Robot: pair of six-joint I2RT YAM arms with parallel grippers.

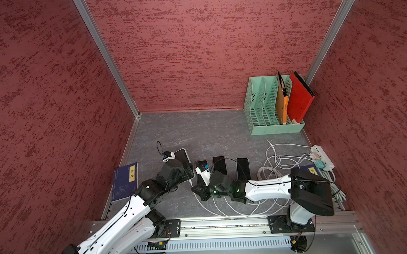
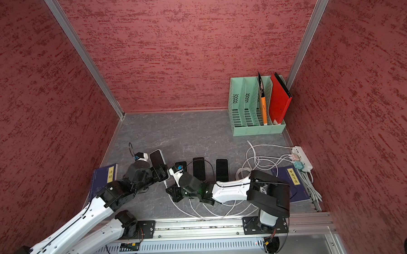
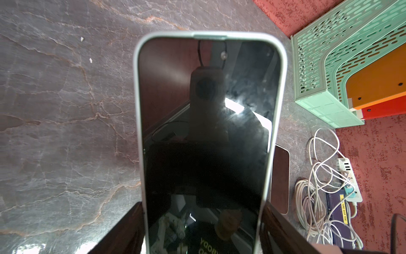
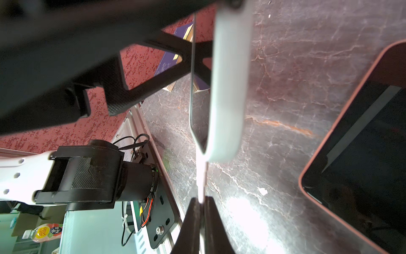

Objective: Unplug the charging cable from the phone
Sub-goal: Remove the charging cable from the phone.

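Phone (image 3: 204, 132) is at the near left of the desk (image 1: 198, 130). The left gripper (image 3: 202, 228) is clamped across its sides, we'd say to brace it. Right gripper (image 4: 201, 211) is pinched tight on the charging cable (image 4: 201, 180) by the plug, which is not yet out. Far right, we see a file rack (image 1: 253, 99) holding an orange folder (image 1: 281, 100) and a red folder (image 1: 299, 99); its other slots look empty.

Green file rack (image 1: 252, 101) holds an orange folder (image 1: 281, 103) and a red folder (image 1: 299, 99); blue book (image 1: 124, 181) lies flat.
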